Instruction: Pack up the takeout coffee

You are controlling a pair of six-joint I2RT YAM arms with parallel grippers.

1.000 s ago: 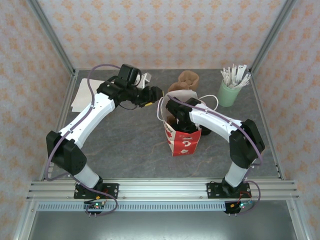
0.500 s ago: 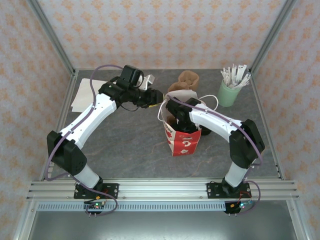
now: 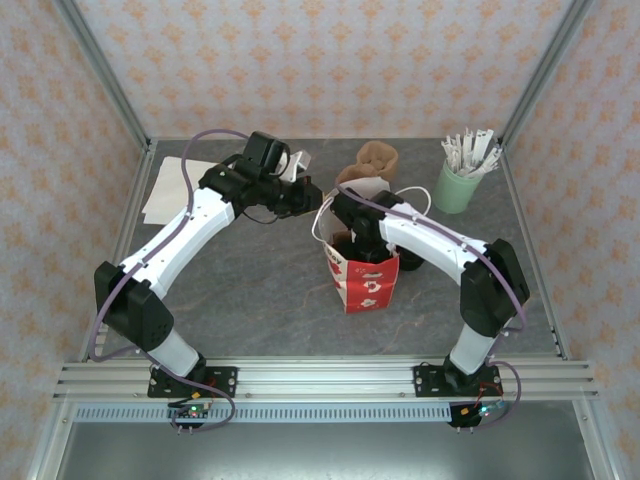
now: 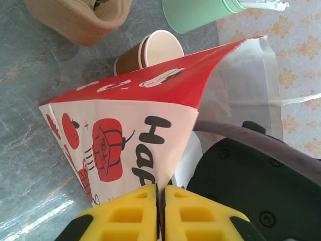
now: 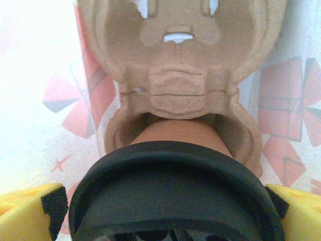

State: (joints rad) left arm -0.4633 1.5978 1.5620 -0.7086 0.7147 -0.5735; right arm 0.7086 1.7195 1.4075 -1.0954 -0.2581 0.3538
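The yellow jaws of the left gripper (image 4: 160, 193) are pressed together on the edge of the tall red-and-white printed paper bag (image 4: 125, 145). By this grip the mouth is judged to be held open. The right gripper (image 5: 165, 201) is inside the bag with its jaws spread wide. A black rounded lid (image 5: 175, 191) lies between them, above a brown moulded-pulp tray (image 5: 180, 75). No squeeze on the lid can be made out.

The takeout coffee (image 4: 150, 52), a brown cup with a black lid, is inside the bag. It is in the pulp tray, between the right gripper's jaws. The stacked pulp trays (image 4: 75, 20) and the mint-green cup (image 4: 200, 12) are outside the bag. It is judged upright, with its long axis vertical and its mouth upward.

From the left gripper the cup lies inside the bag. The right arm is judged the free one.
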